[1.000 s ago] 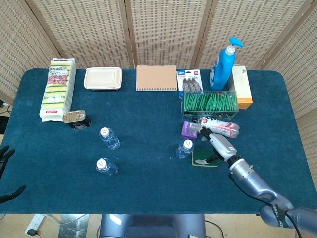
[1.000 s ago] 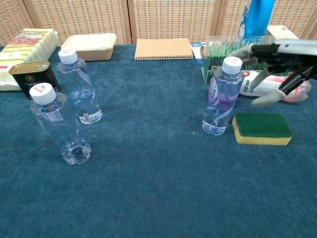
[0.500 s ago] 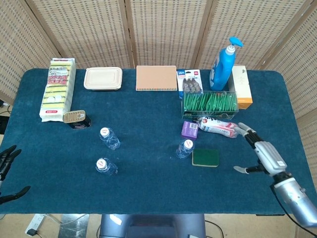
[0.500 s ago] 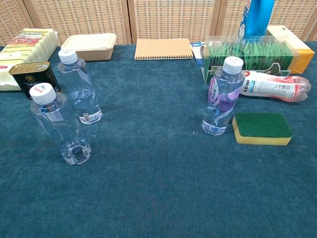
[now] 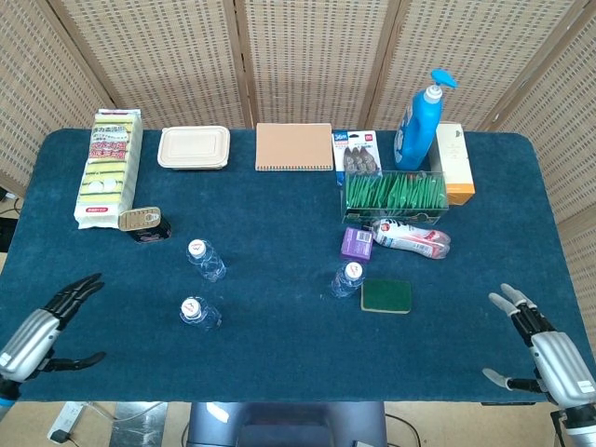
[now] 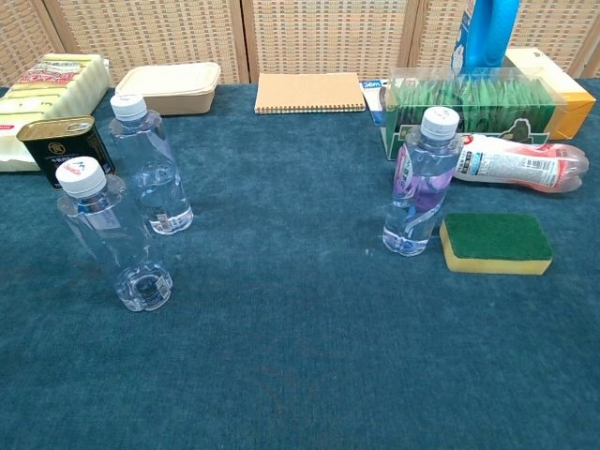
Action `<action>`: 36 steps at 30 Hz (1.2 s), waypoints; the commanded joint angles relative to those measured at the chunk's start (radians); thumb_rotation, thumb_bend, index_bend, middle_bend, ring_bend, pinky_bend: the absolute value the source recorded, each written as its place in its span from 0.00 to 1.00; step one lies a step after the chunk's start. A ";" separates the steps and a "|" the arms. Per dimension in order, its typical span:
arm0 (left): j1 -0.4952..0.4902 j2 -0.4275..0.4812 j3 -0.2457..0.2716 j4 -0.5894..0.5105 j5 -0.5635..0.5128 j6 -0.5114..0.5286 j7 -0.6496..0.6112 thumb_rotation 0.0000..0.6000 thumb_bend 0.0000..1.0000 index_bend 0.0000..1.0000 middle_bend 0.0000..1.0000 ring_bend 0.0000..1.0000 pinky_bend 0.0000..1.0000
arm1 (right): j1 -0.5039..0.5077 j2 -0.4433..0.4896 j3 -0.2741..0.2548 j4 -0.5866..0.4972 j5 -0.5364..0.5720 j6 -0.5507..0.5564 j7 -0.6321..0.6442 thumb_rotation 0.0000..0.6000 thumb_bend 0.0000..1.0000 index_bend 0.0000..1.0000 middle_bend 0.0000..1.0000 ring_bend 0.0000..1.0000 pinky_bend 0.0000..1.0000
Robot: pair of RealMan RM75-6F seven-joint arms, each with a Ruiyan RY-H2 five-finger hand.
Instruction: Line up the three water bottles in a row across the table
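Table (image 5: 279, 214): covered in dark blue-teal cloth with a short nap, filling much of both views.
Room: woven cane screen panels (image 5: 307, 56) in pale wooden frames stand behind the far edge.
Bottles: three clear water bottles with white caps, all upright. Near-left bottle (image 6: 117, 239) and far-left bottle (image 6: 150, 169) stand close together on the left; right bottle (image 6: 420, 183) stands well apart, just beside a green and yellow sponge (image 6: 495, 242).
Writing: red print on the caps, too small to read; the right bottle's label is unreadable.
Back row: pack of sponges (image 5: 107, 168) with red lettering, unreadable; beige lidded box (image 5: 194, 147); brown notebook (image 5: 294, 146); blue pump bottle (image 5: 417, 121); clear box of green sachets (image 5: 396, 193).
Other items: black and gold tin (image 5: 142, 223); pink-labelled tube (image 5: 410, 237) lying on its side.
Left hand (image 5: 42, 331): at the near left edge, fingers spread, holding nothing.
Right hand (image 5: 545, 354): at the near right corner, fingers apart, holding nothing.
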State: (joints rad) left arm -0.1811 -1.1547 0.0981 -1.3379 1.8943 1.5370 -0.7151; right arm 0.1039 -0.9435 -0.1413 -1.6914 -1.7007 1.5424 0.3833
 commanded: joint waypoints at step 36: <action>-0.230 -0.523 -0.013 0.287 -0.145 -0.199 -0.200 1.00 0.26 0.07 0.12 0.11 0.32 | -0.011 0.009 0.032 0.061 -0.025 -0.009 0.124 1.00 0.00 0.10 0.02 0.00 0.18</action>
State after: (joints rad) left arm -0.4115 -1.6664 0.0925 -1.0535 1.7603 1.3392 -0.9245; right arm 0.0935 -0.9350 -0.1091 -1.6303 -1.7251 1.5327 0.5070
